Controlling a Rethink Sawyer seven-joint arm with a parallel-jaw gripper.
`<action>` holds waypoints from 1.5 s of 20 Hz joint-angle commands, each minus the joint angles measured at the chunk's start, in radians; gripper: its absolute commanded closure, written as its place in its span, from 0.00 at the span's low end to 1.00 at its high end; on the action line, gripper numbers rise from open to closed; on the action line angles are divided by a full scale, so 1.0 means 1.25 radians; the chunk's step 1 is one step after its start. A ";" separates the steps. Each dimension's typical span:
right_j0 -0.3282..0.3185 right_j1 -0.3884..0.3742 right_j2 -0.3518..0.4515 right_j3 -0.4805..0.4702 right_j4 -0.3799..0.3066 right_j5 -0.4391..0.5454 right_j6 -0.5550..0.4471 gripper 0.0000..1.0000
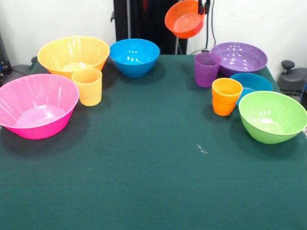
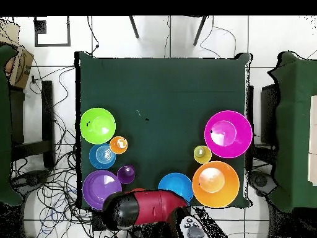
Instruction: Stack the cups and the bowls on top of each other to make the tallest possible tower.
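Beneath the gripper [image 1: 204,7], a dark green tablecloth [image 1: 144,182] spread flat. On the cloth, well below the gripper and nearer the camera, a small white scrap [image 1: 202,149]. Lower than the gripper and off toward the front view's right edge, a black knob [image 1: 288,64] on a grey stand. Behind the gripper, a white wall [image 1: 268,21]. From overhead, tangled cables [image 2: 56,180] on the tiled floor, a cardboard box [image 2: 21,65] and a green-covered side table [image 2: 297,124].

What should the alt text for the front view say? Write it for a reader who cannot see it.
A small red-orange bowl hangs tilted in the air, held at its rim by the gripper, above a green table. Left stand a pink bowl, a yellow bowl, a yellow-orange cup; center, a blue bowl. Right: purple cup, purple bowl, orange cup, lime green bowl.
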 commanded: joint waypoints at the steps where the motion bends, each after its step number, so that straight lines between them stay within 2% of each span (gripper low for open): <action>1: 0.030 0.028 0.056 -0.095 0.049 0.094 0.068 1.00; 4: 0.035 0.033 0.053 -0.099 0.047 0.085 0.070 1.00; 10: 0.029 0.055 0.055 -0.093 0.040 0.014 0.062 1.00; 30: 0.048 0.074 0.045 -0.127 0.032 -0.002 0.073 1.00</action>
